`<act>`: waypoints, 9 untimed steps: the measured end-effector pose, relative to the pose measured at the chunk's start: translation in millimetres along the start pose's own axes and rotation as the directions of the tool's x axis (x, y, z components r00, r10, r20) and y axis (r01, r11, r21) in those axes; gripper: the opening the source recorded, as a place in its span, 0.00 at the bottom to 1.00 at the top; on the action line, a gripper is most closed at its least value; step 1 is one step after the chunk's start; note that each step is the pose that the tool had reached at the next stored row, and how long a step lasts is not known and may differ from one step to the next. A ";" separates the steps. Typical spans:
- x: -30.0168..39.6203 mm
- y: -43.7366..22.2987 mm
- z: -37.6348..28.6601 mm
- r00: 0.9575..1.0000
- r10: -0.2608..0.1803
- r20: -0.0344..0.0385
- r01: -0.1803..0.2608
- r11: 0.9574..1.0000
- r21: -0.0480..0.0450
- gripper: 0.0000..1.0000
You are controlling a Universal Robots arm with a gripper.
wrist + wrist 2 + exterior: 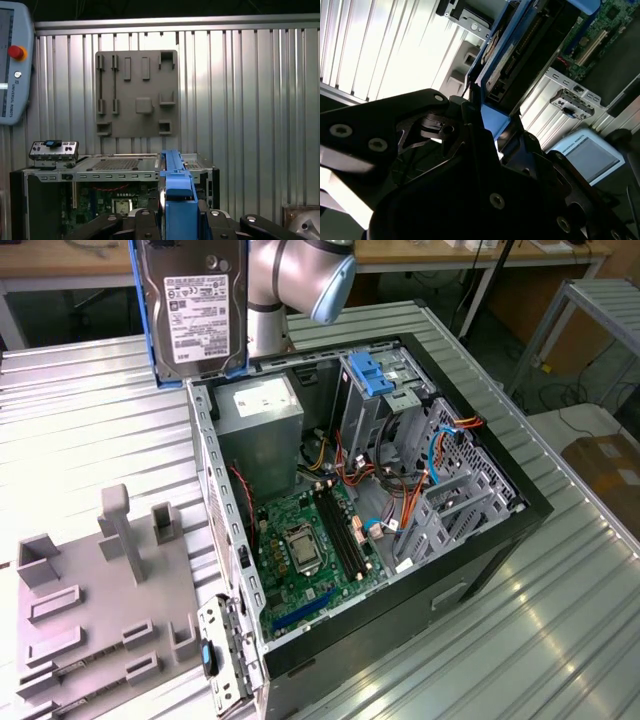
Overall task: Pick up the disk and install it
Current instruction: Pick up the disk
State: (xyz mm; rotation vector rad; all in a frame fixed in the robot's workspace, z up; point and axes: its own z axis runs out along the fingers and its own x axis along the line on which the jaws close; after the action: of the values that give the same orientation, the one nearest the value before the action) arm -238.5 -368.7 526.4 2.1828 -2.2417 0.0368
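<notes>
We see the fingers [178, 214] closed on the disk [195, 305], one on each flat face. In the first wrist view its blue side rail [175, 175] runs edge-on out from between them. In the exterior view the disk hangs upright from the arm [300, 275], white label facing the camera and blue rails down both long edges. It is raised off the counter [80, 430] and touches nothing but the fingers. Below the fingers lies the open computer case [500, 530], and the disk is over the corner that holds the grey power-supply box [258, 430]. Further from the fingers, inside the case, sit the green motherboard [310, 540] and a blue tab-handled bracket [375, 375] on top of the drive cage. Beyond the case from the fingers, a grey fixture plate [136, 92] lies flat on the ribbed counter, well apart from the disk. In the second wrist view the disk's connector edge faces back up toward the camera, away from the case. A teach pendant [12, 60] rests off to one side of the fingers.
</notes>
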 end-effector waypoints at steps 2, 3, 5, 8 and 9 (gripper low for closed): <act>-0.1 -4.9 0.0 1.000 0.000 0.000 0.000 1.000 0.000 0.37; -0.2 -6.8 0.0 1.000 0.000 0.000 0.000 1.000 0.000 0.37; -0.3 -13.6 0.0 1.000 0.000 0.000 0.000 1.000 0.000 0.37; 0.6 -17.9 0.2 1.000 0.000 0.000 0.000 1.000 0.000 0.37; 2.3 -19.5 0.3 1.000 0.000 0.000 0.000 1.000 0.000 0.37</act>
State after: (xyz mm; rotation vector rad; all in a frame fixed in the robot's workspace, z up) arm -219.1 -371.6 526.4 2.1826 -2.2416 0.0368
